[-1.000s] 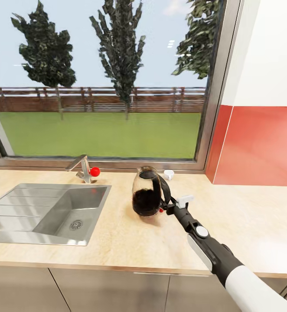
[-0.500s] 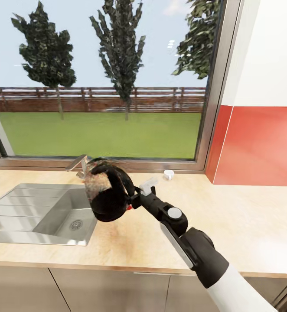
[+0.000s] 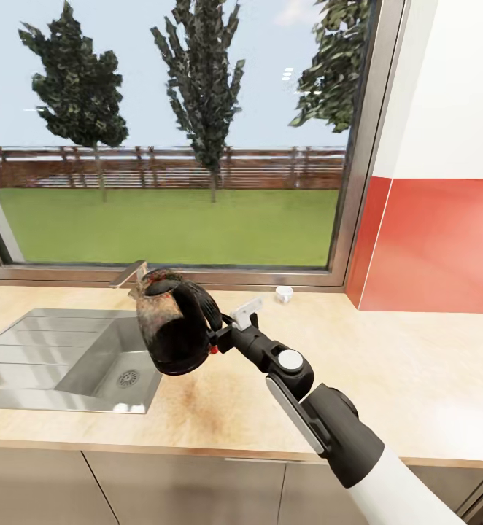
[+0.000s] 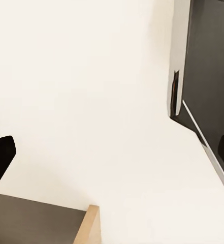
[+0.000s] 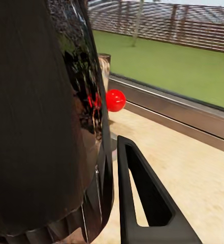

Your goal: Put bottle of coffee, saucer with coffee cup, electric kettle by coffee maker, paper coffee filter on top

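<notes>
The kettle [image 3: 174, 332] has left the counter [image 3: 416, 379]. A second ago it stood upright on the bare counter right of the sink [image 3: 66, 350], its handle between the right fingers [image 3: 214, 343]. Now it hangs lifted and tilted over the sink's right edge, handle clamped between those fingers, hiding the tap's red knob [image 5: 115, 100] from the head view. Over the last half second it has only tipped and shifted slightly. The right arm [image 3: 300, 394] has swung left and drawn closer to the head camera.
</notes>
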